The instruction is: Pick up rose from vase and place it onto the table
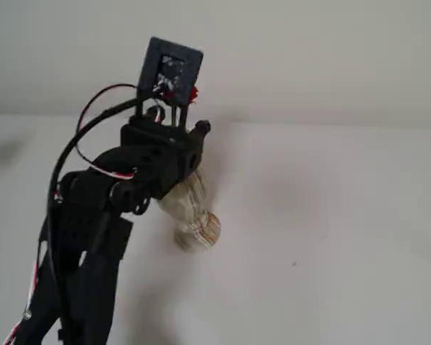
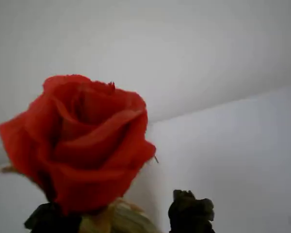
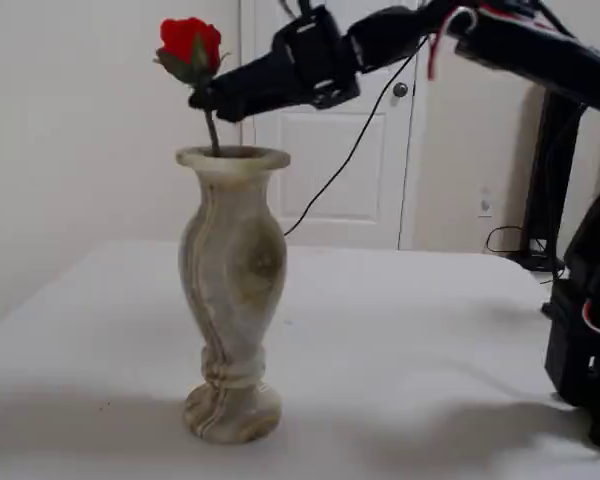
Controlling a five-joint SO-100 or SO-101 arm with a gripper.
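Observation:
The red rose [image 3: 190, 40] stands upright in the cream banded stone vase [image 3: 230, 290], its thin stem [image 3: 212, 130] rising from the flared rim. My gripper [image 3: 205, 98] reaches in from the right at the stem just under the bud. In the wrist view the rose [image 2: 77, 145] fills the left half. Two dark fingertips [image 2: 191, 211] stand apart on either side of its base, so the gripper [image 2: 119, 218] looks open. From above, the gripper [image 1: 179, 97] covers the upper part of the vase [image 1: 195, 219], and only a bit of red rose [image 1: 193, 93] shows. The white table [image 3: 410, 340] lies below.
The black arm [image 1: 93, 215] with red and black cables comes in from the lower left in a fixed view. Its base [image 3: 585, 330] stands at the table's right edge in a fixed view. A white door and wall lie behind.

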